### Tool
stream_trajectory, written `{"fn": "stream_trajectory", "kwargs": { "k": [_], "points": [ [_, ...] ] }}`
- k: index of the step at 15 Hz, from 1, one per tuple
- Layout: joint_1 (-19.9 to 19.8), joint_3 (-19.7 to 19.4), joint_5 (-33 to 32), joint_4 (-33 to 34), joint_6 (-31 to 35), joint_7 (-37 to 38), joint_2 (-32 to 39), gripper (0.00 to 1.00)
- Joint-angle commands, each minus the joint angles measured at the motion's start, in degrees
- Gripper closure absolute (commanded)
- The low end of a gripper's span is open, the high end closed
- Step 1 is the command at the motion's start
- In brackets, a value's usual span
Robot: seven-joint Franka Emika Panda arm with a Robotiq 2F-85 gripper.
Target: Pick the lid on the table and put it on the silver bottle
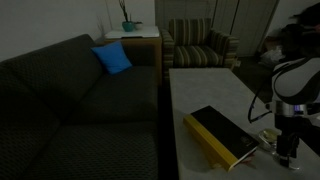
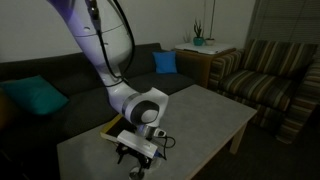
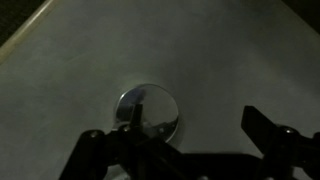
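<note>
Lid (image 3: 148, 110): thin, stiff disc, probably light and slick; flat on tabletop (image 3: 225, 50).
Hold: pinch across opposite rim edges.
Jaws: spread, gripper (image 3: 167, 122) over lid.

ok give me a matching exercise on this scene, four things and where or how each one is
Things:
1. blue cushion
2. black-and-yellow book
3. plant
4. gripper

Places or states:
a. on the small wooden side table
b. on the dark sofa
c. lying flat on the pale table
d. open, over a round silver disc in the wrist view

Pairs: 1-b, 2-c, 3-a, 4-d
</note>
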Motion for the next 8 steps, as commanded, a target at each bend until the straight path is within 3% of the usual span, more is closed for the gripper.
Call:
{"fn": "stream_trajectory", "kwargs": {
  "k": [1,8],
  "points": [
    [-1.18,0.64,3.78,0.90,7.67,5.54,2.89,0.00],
    [-0.20,-0.23,6.84,-4.38,20.18,16.66,0.98,0.00]
  ]
}}
